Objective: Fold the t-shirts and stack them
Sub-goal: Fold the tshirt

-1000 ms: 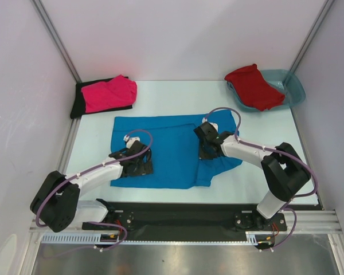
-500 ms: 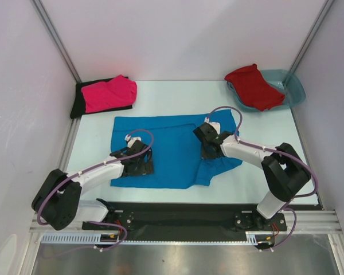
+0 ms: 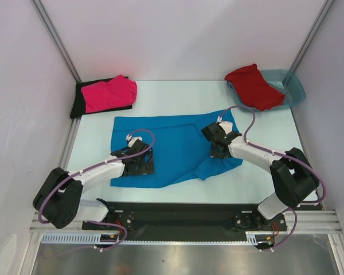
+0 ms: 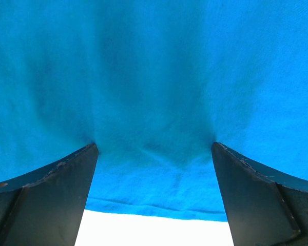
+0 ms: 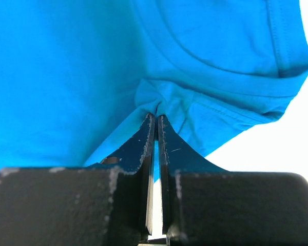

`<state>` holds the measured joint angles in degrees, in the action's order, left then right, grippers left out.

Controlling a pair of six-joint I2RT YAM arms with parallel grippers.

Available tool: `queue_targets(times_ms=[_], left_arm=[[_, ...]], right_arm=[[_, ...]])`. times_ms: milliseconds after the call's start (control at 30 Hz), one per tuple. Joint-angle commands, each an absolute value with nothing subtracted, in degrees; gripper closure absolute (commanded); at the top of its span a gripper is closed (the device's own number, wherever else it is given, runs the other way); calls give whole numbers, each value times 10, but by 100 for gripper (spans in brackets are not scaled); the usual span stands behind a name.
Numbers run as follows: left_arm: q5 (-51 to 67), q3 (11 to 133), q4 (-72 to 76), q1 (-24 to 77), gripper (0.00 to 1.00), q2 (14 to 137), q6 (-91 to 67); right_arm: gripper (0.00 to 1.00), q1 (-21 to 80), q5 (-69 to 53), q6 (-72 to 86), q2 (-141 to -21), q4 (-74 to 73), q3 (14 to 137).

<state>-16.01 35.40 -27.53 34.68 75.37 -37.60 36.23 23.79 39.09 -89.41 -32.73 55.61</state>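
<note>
**Fold step: right side pinched**

The blue shirt (image 3: 169, 146) lies spread mid-way across the table (image 3: 178, 100), toward the near edge, with its long axis running left to right. The right gripper (image 5: 156, 117) is clamped on a pinch of cloth at the shirt's right side. The left gripper (image 4: 154, 148), jaws wide apart, presses the near-left part. Most cloth lies left of the right gripper, but the pinched cloth is being drawn to the right.

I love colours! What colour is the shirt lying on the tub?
The shirt is red; the top view shows it best.
</note>
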Motion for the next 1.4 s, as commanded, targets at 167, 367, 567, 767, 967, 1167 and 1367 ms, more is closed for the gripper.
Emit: queue_targets(times_ms=[167, 367, 567, 767, 967, 1167, 1367], left_arm=[[-149, 365, -262, 351, 0, 755, -372], [-155, 364, -266, 352, 0, 750, -375], [-176, 366, -280, 352, 0, 730, -382], [-215, 368, -308, 352, 0, 674, -401], [-275, 348, -317, 355, 0, 546, -419], [-246, 336, -294, 354, 0, 497, -399], [-186, 359, -270, 357, 0, 595, -374]], right_arm=[[96, 349, 265, 391, -888, -321, 564], [96, 337, 277, 388, -891, -323, 562], [96, 321, 284, 387, -892, -322, 559], [96, 302, 296, 386, -892, -323, 553], [96, 295, 294, 385, -902, -316, 543], [95, 292, 294, 384, -908, -309, 541], [82, 291, 258, 365, -916, -287, 548]])
